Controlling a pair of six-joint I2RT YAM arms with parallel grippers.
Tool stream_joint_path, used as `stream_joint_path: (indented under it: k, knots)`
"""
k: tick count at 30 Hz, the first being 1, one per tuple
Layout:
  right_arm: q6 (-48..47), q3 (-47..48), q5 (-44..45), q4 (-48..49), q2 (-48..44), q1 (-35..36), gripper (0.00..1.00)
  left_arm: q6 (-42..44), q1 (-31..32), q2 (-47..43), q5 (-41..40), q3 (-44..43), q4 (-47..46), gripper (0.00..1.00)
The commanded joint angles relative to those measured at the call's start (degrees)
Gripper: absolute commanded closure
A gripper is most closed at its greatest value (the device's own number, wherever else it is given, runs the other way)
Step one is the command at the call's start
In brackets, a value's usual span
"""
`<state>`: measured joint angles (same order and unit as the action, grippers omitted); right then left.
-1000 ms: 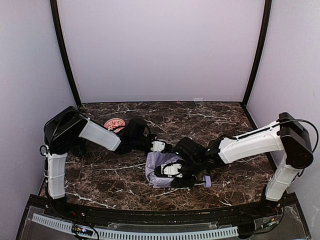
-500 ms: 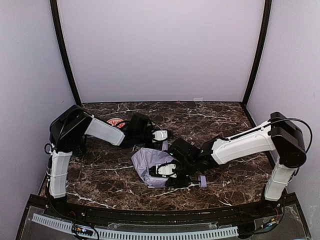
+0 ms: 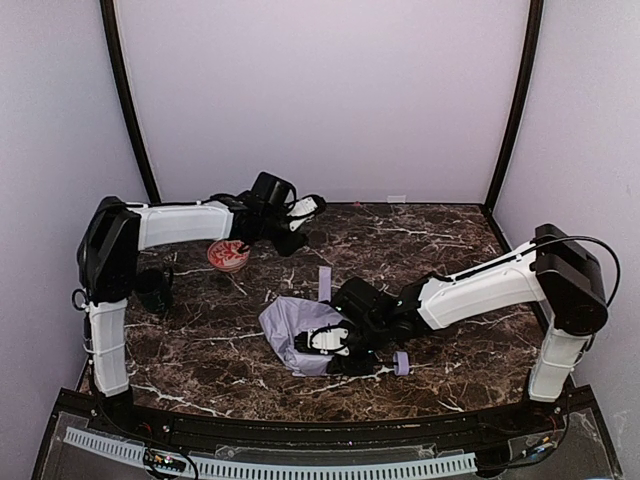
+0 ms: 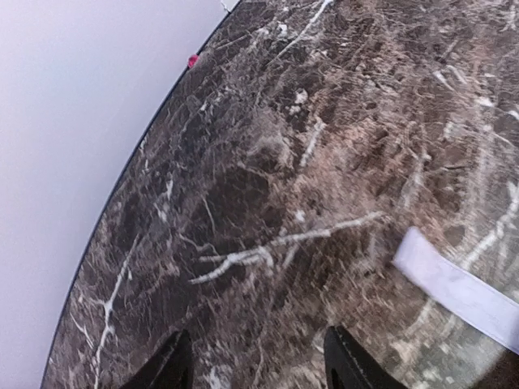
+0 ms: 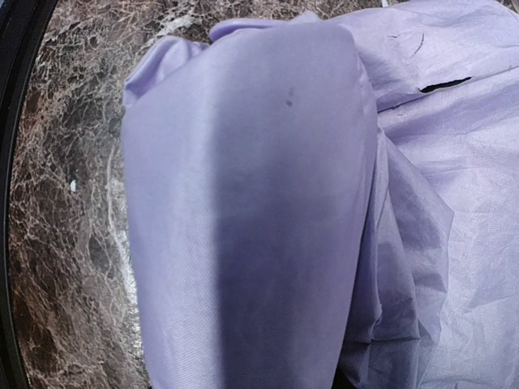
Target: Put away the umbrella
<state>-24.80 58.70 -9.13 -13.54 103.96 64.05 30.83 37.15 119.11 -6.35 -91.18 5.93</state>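
Note:
The umbrella (image 3: 290, 325) lies crumpled on the marble table, its pale lavender fabric bunched left of centre. Its small lavender handle (image 3: 400, 362) sticks out to the right. My right gripper (image 3: 335, 343) sits low on the bundle and grips it near the shaft. In the right wrist view the fabric (image 5: 259, 203) fills the frame and hides the fingers. A lavender strap (image 3: 324, 283) lies on the table just behind the bundle, and the strap (image 4: 462, 292) also shows in the left wrist view. My left gripper (image 3: 300, 210) hangs open near the back wall, with only bare marble between its fingertips (image 4: 174, 365).
A small red-patterned bowl (image 3: 228, 254) stands at the back left, just under my left forearm. The back wall (image 3: 320, 100) rises close behind the left gripper. The table's curved far edge (image 4: 122, 178) runs past it in the left wrist view.
My left gripper opened, let go of the fabric and swung up and back toward the wall. The umbrella bundle spread out and slid a little left with the right gripper.

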Motion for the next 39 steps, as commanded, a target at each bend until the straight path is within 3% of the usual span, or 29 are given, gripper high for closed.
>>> stream_joint_path:
  k: [1,4,7,16,19,22,24,25,26,32,39]
  knots:
    - [1.4,-2.5,1.2,-6.9,5.7,0.5,1.0,-17.8,0.2,-12.5,11.7,3.1,18.5,0.39]
    - [1.2,-2.4,1.4,-7.1,5.6,0.4,1.0,-22.5,0.2,-17.9,22.2,12.1,19.4,0.34]
    - [1.1,-2.4,1.8,-7.3,5.3,0.4,1.0,-24.5,0.2,-20.9,23.9,18.3,18.4,0.3]
    - [1.0,-2.2,2.9,-7.8,4.8,0.4,1.0,-24.1,0.2,-15.3,29.3,20.5,17.5,0.27]
    - [1.0,-2.3,3.1,-7.9,4.5,0.5,1.0,-23.4,0.2,-13.6,30.1,20.0,17.5,0.35]
    - [1.0,-2.5,3.6,-7.8,4.2,0.5,1.0,-22.9,0.2,-12.8,31.4,19.0,19.1,0.54]
    - [0.8,-2.6,4.0,-7.8,4.2,0.4,1.0,-22.6,0.1,-12.7,32.6,18.3,20.8,0.77]
    - [0.7,-2.6,4.1,-7.8,4.1,0.5,1.0,-22.5,0.2,-12.9,33.5,18.1,21.4,0.95]
    - [0.6,-2.5,4.3,-7.8,4.2,0.5,1.0,-22.5,0.2,-13.2,35.0,18.0,21.9,1.0]
    - [-0.2,-1.9,6.7,-8.0,4.1,0.6,1.0,-20.5,3.0,-14.3,41.9,14.5,16.6,1.0]
    - [-3.3,-0.8,10.9,-6.6,3.5,1.7,1.0,-12.4,10.0,-0.2,48.1,-6.1,22.5,1.0]
